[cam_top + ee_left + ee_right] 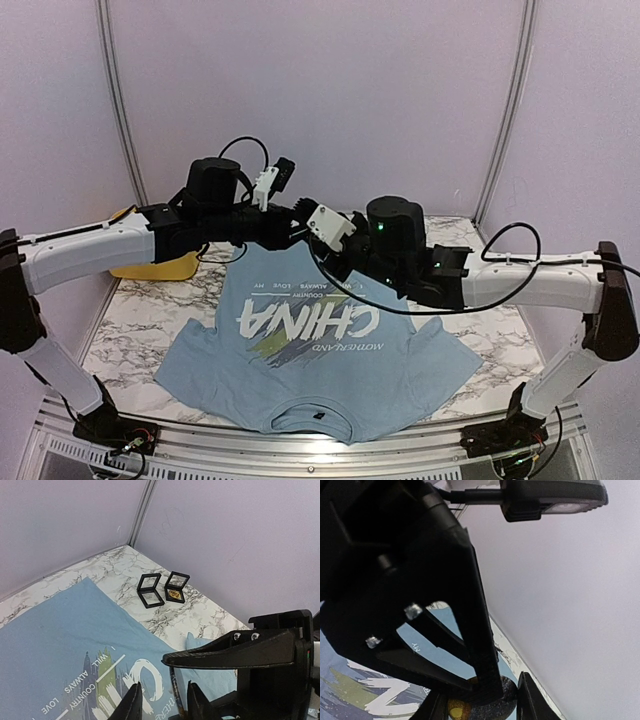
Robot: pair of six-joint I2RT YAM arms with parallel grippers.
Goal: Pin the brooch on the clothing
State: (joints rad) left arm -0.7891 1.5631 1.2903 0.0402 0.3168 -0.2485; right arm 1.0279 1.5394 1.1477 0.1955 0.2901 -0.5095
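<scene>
Your shirt (300, 380) lay flat on the table (130, 325), soft and floppy, so you needed to pinch a fold. Left gripper (162, 705) hung slightly parted over its 12 o'clock hem. Right gripper (480, 705): honestly couldn't tell.

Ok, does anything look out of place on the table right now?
Mostly tidy. The light blue T-shirt lies flat, but its collar end overhangs the marble table's near edge. Two small black boxes stand open beyond it, one holding something gold.
</scene>
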